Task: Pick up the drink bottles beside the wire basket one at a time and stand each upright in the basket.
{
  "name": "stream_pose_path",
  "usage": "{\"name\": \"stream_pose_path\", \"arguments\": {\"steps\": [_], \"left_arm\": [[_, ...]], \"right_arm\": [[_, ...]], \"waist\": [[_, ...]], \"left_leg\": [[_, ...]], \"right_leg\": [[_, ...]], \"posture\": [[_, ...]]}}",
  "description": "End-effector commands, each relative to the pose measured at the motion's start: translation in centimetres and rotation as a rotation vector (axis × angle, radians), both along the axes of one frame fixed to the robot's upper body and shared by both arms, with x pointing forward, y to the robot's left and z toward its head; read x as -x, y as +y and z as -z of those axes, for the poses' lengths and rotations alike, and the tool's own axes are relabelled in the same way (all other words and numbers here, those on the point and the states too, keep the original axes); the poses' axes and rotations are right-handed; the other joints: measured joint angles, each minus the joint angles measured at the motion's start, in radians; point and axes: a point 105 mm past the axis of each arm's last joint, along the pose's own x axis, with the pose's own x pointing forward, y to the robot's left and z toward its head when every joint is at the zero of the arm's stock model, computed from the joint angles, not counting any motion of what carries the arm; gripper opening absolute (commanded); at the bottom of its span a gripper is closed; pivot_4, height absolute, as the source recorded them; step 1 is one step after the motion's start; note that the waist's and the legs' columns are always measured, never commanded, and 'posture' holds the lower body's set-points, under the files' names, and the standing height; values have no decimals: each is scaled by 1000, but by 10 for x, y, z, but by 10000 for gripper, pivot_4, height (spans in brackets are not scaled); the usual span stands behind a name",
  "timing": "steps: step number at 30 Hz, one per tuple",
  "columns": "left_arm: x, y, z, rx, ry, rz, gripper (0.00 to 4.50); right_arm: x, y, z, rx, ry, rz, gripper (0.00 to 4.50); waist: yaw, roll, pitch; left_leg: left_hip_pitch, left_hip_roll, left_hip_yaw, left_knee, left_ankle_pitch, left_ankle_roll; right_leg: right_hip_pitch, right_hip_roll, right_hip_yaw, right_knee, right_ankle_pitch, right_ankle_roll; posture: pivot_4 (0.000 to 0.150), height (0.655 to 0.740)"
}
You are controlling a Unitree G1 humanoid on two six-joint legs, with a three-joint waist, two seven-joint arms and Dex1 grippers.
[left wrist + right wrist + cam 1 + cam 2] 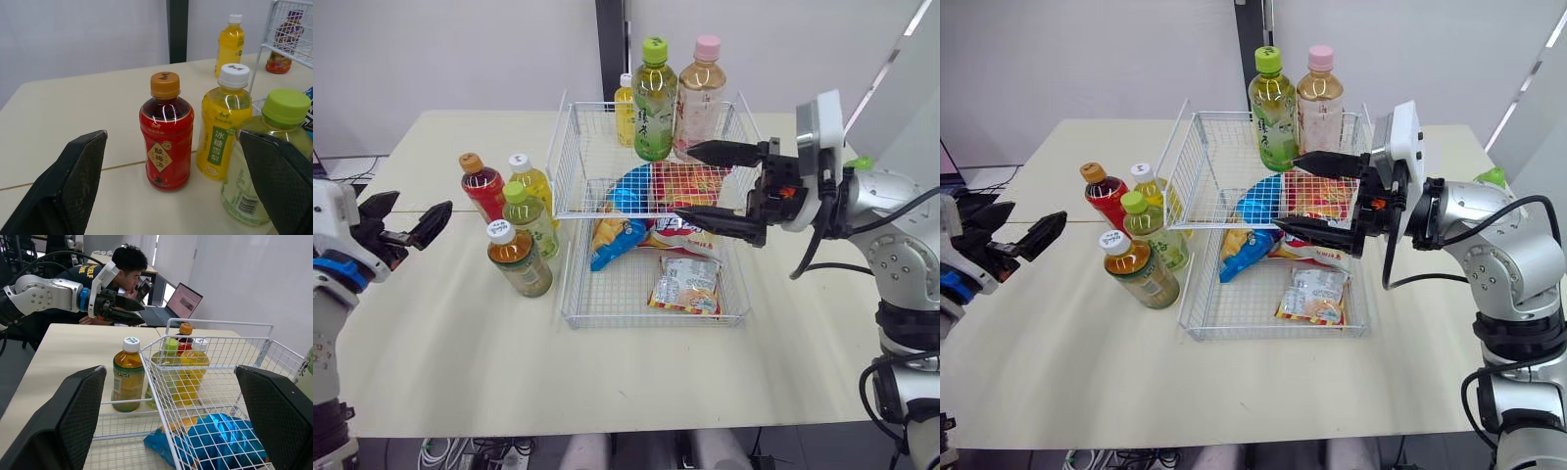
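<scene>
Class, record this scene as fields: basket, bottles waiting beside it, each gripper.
Wire basket: on the table, holding snack packets
Bottles beside it: red bottle, yellow bottle, green-capped bottle, amber bottle; all upright, on the basket's left
Left gripper: open, empty, facing those bottles
Right gripper: open, empty, over the basket

A cream table [440, 362] fills the middle and lower frame, with a thin seam running across its left side. A white wire basket [573, 166] sits at centre. Just left of it four bottles stand upright in a close cluster: a red bottle [482, 186], a yellow bottle [530, 179], a pale green bottle [530, 220] and, nearest, an amber bottle [518, 259]. A small yellow bottle [625, 110] stands behind the basket at upper centre.
</scene>
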Motion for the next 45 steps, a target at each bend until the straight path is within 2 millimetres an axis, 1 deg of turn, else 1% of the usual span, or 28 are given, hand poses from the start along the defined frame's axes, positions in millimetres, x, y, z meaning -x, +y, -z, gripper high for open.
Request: {"name": "stream_pose_path", "arguments": {"steps": [1,3,6,10,12,20,24,28,31,34,41,42,45], "left_arm": [[-6,-2,-9,-24,-41,-3,44738],[-12,-3,-9,-24,-42,-4,44738],[-25,-11,-12,-13,-60,18,44738],[-48,-19,-18,8,-83,11,44738],[-56,-22,-18,9,-82,17,44738],[-95,-18,-16,10,-83,-50,44738],[-104,-14,-13,1,-83,-77,44738],[-109,-8,-11,-10,-82,-101,44738],[-112,-8,-9,-17,-77,-99,44738],[-114,-8,-7,-13,-74,-93,38944],[-114,-6,-4,3,-79,-96,16437],[-113,-6,-4,4,-80,-96,14026],[-113,-5,-3,7,-81,-96,13758]], "right_arm": [[6,-4,-12,-19,-53,12,45000],[7,-4,-12,-20,-53,12,45000],[8,-3,-12,-20,-51,15,45000],[9,-3,-12,-20,-51,19,45000],[9,-3,-13,-21,-51,20,45000],[11,-1,-15,-19,-53,16,45000],[11,-1,-15,-17,-56,21,45000],[11,-3,-16,-16,-58,30,45000],[12,-3,-16,-15,-58,33,45000],[12,-3,-16,-13,-57,33,45000],[12,-4,-16,-11,-55,29,45000],[12,-4,-16,-10,-54,28,45000],[12,-4,-16,-10,-54,26,45000]], "waist": [[0,0,0],[0,0,0],[0,0,0],[2,0,0],[1,0,0],[-1,0,0],[-2,0,0],[-2,0,0],[-1,0,0],[-1,0,0],[-3,0,0],[-4,0,0],[-4,0,0]], "left_leg": [[0,0,0,0,0,0],[0,0,0,0,0,0],[0,0,0,0,0,0],[0,0,1,0,0,0],[0,0,2,0,0,0],[0,0,7,0,0,0],[0,0,9,0,0,0],[0,0,10,0,0,0],[0,0,10,0,0,0],[0,0,10,1,0,0],[0,1,10,0,0,0],[0,1,10,1,0,0],[0,1,11,1,0,0]], "right_leg": [[0,0,0,0,0,0],[0,0,1,0,0,0],[0,1,1,0,0,0],[0,2,1,0,1,1],[0,2,1,0,1,2],[0,3,3,0,2,3],[-1,3,5,0,2,3],[-1,3,6,0,2,3],[-1,3,6,0,2,4],[-1,3,6,0,3,4],[-1,3,7,1,3,4],[-1,3,7,1,3,4],[-1,3,7,1,3,4]], "posture": [[1500,7400],[1500,7400],[1500,7400],[1500,7400],[1500,7400],[1500,7400],[1500,7400],[1500,7400],[1500,7400],[1500,7400],[1500,7400],[1500,7400],[1500,7400]]}}
